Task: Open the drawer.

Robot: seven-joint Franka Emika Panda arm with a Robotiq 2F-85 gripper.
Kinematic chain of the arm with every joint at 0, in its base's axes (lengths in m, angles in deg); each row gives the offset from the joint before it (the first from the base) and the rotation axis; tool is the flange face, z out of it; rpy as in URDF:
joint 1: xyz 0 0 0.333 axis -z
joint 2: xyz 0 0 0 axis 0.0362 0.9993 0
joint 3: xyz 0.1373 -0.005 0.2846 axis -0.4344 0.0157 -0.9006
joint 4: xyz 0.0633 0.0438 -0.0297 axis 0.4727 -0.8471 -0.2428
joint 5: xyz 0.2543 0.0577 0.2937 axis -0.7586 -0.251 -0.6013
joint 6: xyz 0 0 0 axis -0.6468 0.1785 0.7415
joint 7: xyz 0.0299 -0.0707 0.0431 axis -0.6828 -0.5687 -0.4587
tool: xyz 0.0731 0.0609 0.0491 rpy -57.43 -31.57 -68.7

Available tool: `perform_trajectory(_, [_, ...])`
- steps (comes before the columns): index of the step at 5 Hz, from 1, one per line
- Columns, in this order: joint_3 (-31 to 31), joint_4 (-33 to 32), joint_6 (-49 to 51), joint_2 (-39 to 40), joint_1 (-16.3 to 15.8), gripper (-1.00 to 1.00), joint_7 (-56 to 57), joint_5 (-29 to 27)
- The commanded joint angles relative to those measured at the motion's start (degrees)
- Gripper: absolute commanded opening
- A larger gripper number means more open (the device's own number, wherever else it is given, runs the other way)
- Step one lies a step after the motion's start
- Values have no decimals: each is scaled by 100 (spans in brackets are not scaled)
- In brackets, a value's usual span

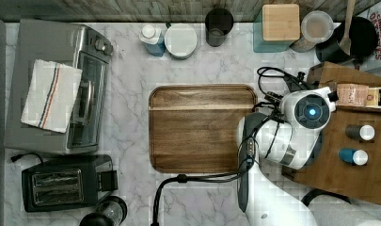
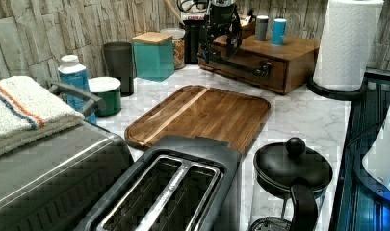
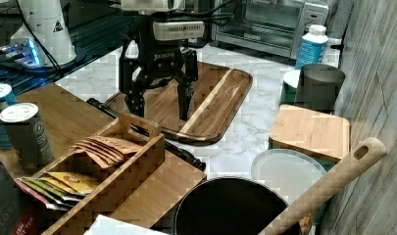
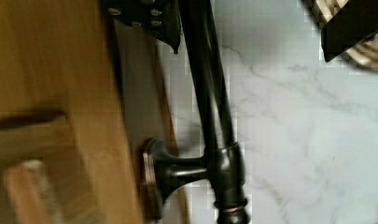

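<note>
Black gripper (image 3: pixel 159 105) hangs with fingers spread, straddling the bar handle (image 3: pixel 147 134) without clamping it; the drawer (image 2: pixel 245 67) sits closed below the cabinet top (image 3: pixel 63 122). Rigid metal, probably slick: grip mid-bar, pull straight out

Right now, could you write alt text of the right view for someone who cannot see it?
A black robot hand, fingers spread open, hangs over the long black bar handle of a wooden cabinet's drawer, with a wooden tray board lying on the marble counter behind it.
</note>
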Motion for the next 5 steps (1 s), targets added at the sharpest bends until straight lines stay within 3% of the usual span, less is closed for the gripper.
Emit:
perform_trajectory(1, [-8,-39,-28,379,288,100,720,-84])
perform_trajectory(2, [-39,-169,59,194,199,100,637,-183])
perform_trajectory(3, [-424,-57,413,119,457,100,1423,-721])
perform_trajectory(4, [-465,166,963,246,300,100,2285,-1862])
perform_trajectory(5, [-719,185,1204,225,20,100,1772,-2087])
